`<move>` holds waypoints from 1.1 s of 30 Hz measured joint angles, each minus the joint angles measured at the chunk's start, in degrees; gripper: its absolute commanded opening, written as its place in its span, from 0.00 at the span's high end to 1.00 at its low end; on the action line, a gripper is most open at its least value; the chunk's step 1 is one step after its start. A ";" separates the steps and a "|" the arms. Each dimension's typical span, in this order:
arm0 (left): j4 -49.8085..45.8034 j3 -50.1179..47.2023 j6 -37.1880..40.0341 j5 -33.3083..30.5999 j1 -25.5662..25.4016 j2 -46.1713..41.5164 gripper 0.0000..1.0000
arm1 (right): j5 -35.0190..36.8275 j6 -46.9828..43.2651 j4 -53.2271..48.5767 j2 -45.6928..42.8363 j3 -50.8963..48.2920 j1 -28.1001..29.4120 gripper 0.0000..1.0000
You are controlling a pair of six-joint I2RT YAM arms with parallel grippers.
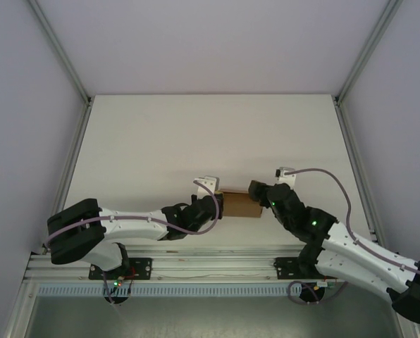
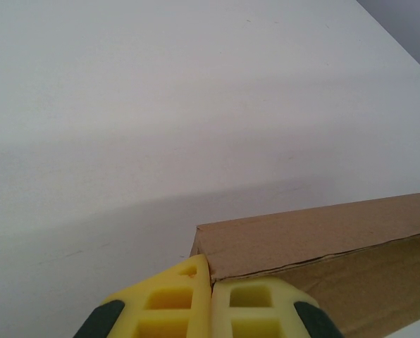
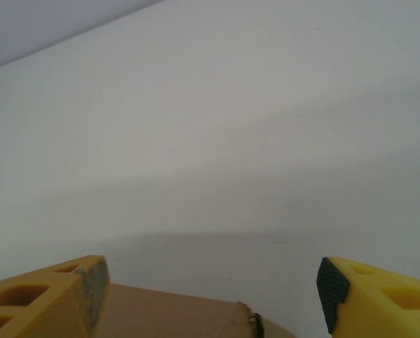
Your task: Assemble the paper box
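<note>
paper box (image 2: 316, 239), right end off-frame

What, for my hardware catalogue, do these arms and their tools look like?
The left arm and right arm have white shells, black joints and a looping mauve-grey cable. The left tool and right tool have yellow hollow-celled fingers with dark pads.

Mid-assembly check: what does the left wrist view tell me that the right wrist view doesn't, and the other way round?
Left wrist: the left fingers are pressed shut together on a corner of the paper box, and the box's long face stretches away to the right with a seam running along it. Right wrist: the right fingers stand wide apart, with one end of the box low between them, not gripped. Both: brown cardboard at the bottom of the frame and the white table beyond it.
</note>
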 measured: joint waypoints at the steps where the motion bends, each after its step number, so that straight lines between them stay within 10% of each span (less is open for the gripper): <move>1: 0.00 0.00 0.15 0.00 0.00 0.00 1.00 | -0.57 0.37 -0.39 0.76 0.00 -0.76 0.28; 11: -0.33 0.13 2.82 0.70 -0.37 -0.44 0.96 | -5.68 5.40 -0.92 3.87 -4.22 -4.87 0.42; 25: -5.84 -0.66 9.75 5.01 -0.72 -4.72 0.49 | -7.96 9.75 12.31 -0.55 -13.11 -5.03 0.53; 33: -9.88 -1.31 10.16 6.97 -0.72 -10.99 0.00 | -7.93 10.75 15.67 -0.55 -14.64 -5.03 0.58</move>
